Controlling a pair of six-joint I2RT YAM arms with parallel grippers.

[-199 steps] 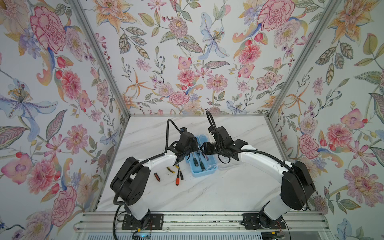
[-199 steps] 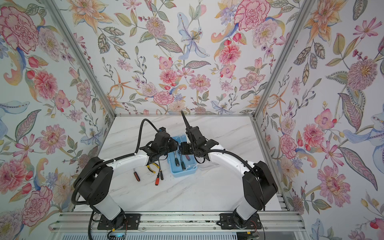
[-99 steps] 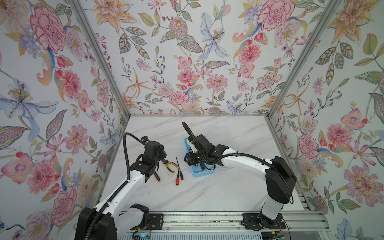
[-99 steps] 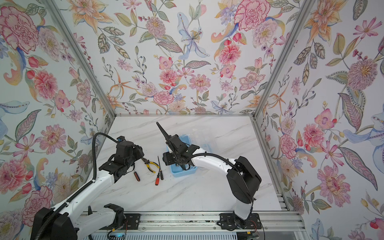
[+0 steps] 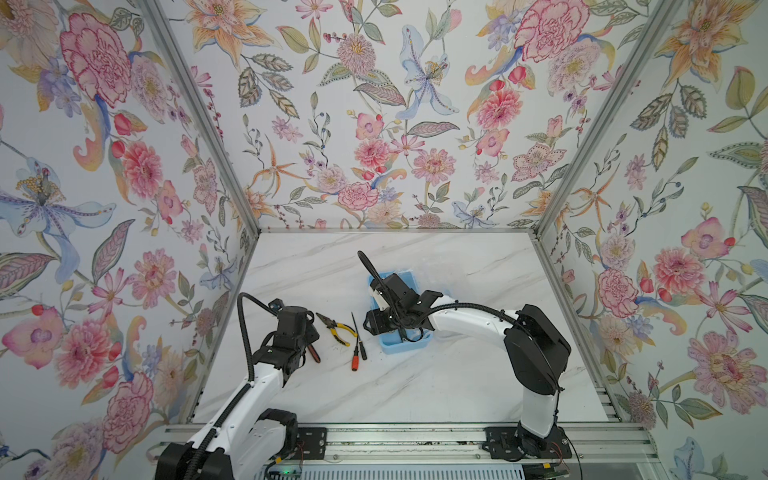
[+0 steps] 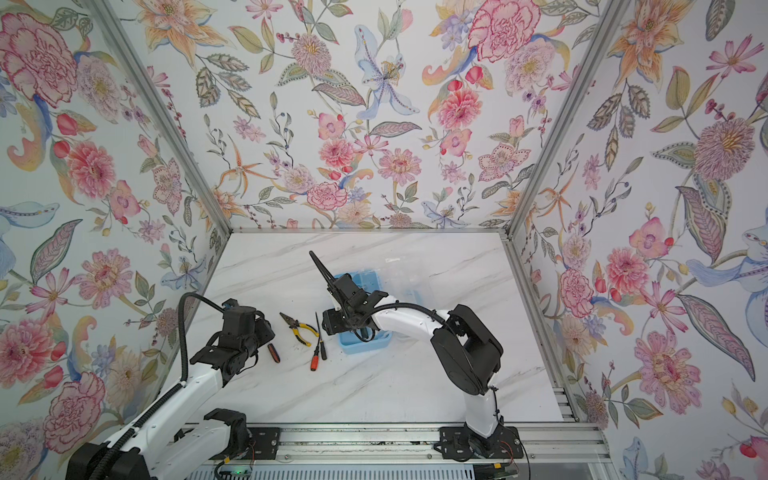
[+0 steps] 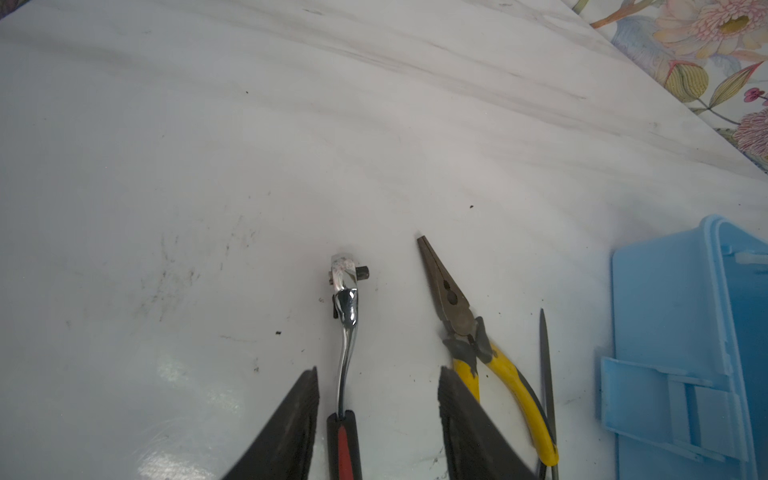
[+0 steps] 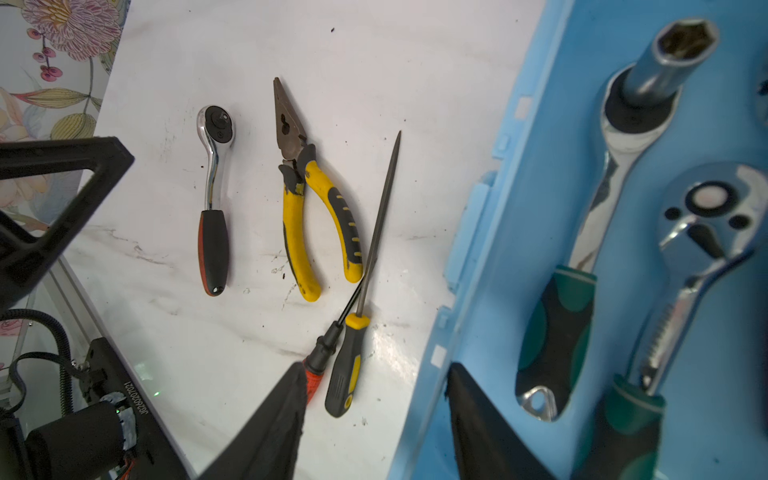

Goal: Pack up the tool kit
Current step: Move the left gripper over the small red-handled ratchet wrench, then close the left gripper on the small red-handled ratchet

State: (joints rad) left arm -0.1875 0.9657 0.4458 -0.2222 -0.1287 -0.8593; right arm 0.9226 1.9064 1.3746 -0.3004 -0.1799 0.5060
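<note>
As the loose tools are being gathered, the left gripper (image 7: 378, 372) is being held with its jaws spread to either side of the red-and-black handle of a ratchet (image 7: 347, 316), nothing gripped. Just beside it, yellow-handled pliers (image 7: 453, 303) and two screwdrivers (image 8: 347, 365) are lying loose. Beyond them the tool kit (image 7: 673, 332), open with two larger ratchets (image 8: 623, 137) inside, is being overhung by the right gripper (image 8: 376, 368), empty, jaws half apart. Next, closing on that handle and carrying it to the tool kit are judged necessary.
</note>
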